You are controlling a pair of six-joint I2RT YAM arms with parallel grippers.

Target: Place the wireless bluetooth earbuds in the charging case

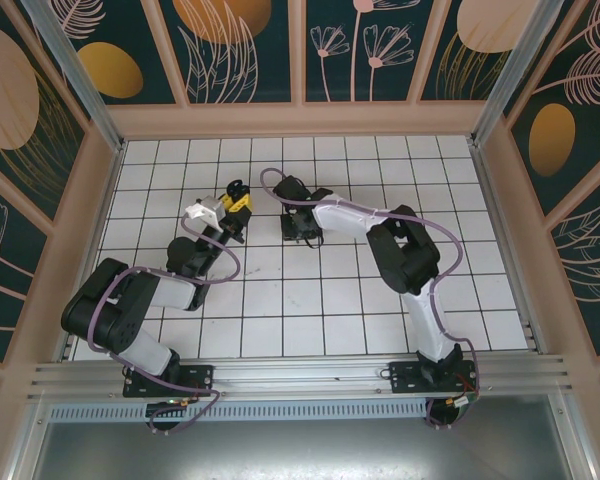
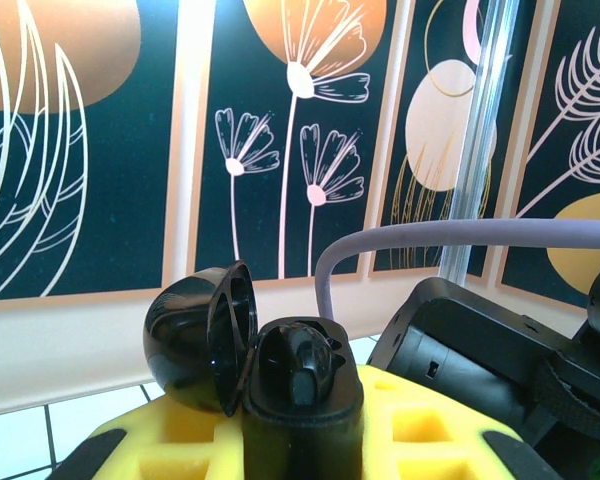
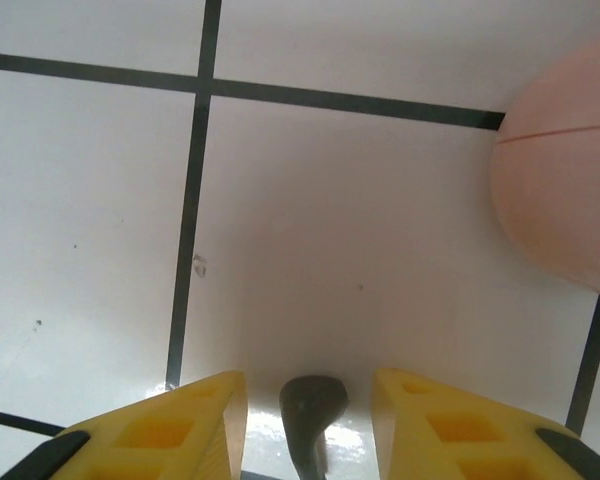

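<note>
Left claw [image 1: 236, 203]: pinched on the black charging case [image 2: 300, 400], lid open, above the counter [image 3: 380, 200].
Right claw [image 3: 308, 385]: spread, low over the counter.
Earbud [image 3: 313, 408]: dark, probably black, between the right fingers.
Pink case [image 3: 565, 180]: near, to the right.

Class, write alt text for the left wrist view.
A glossy black charging case, hinged lid open to the left, sits clamped between the left gripper's yellow fingers. Behind it: the other arm's black body, a lilac cable and dark floral wall panels.
</note>
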